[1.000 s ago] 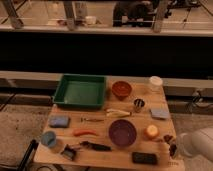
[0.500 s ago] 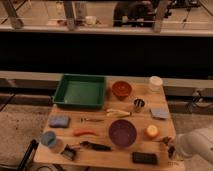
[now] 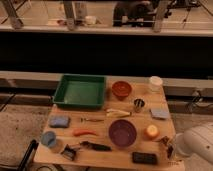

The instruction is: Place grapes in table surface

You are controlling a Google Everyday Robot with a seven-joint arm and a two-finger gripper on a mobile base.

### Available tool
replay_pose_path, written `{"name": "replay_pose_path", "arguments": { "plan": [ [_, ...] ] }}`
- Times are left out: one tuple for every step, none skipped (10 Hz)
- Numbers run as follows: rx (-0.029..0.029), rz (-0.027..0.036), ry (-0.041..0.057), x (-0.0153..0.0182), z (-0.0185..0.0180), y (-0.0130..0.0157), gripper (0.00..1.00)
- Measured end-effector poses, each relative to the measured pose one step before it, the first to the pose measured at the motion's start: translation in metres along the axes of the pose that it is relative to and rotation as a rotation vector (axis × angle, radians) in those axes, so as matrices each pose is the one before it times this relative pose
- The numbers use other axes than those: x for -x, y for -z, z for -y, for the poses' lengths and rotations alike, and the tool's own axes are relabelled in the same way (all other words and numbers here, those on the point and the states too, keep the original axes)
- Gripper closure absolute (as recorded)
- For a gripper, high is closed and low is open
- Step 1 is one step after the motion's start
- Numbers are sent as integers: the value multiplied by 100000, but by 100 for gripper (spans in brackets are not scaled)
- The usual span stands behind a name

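Lower right of the frame: your white arm (image 3: 197,144) bends inward, its hand (image 3: 171,150) at the light tan wooden tabletop's (image 3: 100,131) corner, open by the dark red-purple grapes (image 3: 165,141).

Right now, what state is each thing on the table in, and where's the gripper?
Gripper: at the table's near right corner.
Grapes: by the gripper, near the table edge.
Green tray: empty.
Purple bowl: upright, empty.
Orange bowl: upright.
Orange fruit: loose on the table.
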Motion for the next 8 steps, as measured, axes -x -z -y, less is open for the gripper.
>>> {"name": "replay_pose_path", "arguments": {
  "plan": [
    [221,-74,326,150,81,-152,30],
    [240,-57,386,160,82,-77,22],
    [261,-35,134,47,-28,-81,20],
    [188,-19,78,28,-18,-54,20],
    [251,-151,411,22,19,-71,20],
    [326,263,481,131,9,-40,20],
    [402,168,236,37,-72,-51,20],
    [304,327,300,61,-41,-23,20]
  ]
}}
